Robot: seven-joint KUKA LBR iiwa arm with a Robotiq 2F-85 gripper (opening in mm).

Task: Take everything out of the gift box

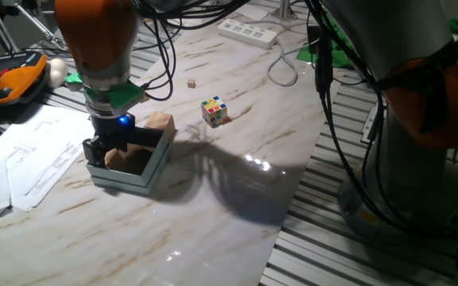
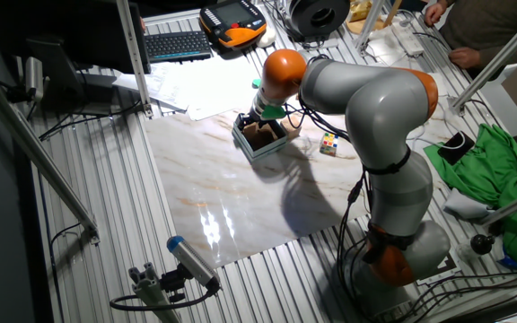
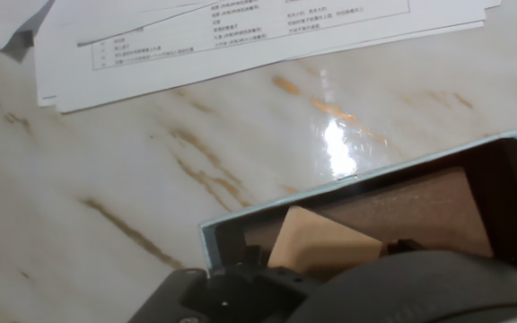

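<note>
1. The robot arm (image 2: 375, 117) reaches across the marble table (image 1: 237, 199) from 3 o'clock in the other fixed view, its wrist hanging over the gift box.

2. White paper sheets (image 1: 34, 163) lie at 9 o'clock of the box in one fixed view, just beside its wall, with a keyboard (image 2: 176, 45) and a handheld controller (image 1: 14, 79) farther back.

3. The gift box (image 1: 151, 168) sits near the table's edge; one wooden block (image 3: 317, 240) remains inside, leaning tilted against the brown floor.

4. The gripper (image 1: 106, 151) is down in the box at its 9 o'clock wall. Whether its jaws have clamped the block cannot be told: the hand view shows only the dark body over the block.

5. A second wooden block (image 1: 160, 121) rests on the table at 12 o'clock of the box, touching or just beside its rim.

6. The puzzle cube (image 1: 214, 111) stands well clear at 2 o'clock, and a far tinier tan cube (image 1: 191, 83) lies beyond it.

7. Judged from this, the last block is the step in hand. Squaring the fingers to two flat faces and lifting straight up should keep the light box from being dragged along. Set the block down away from the papers.
</note>
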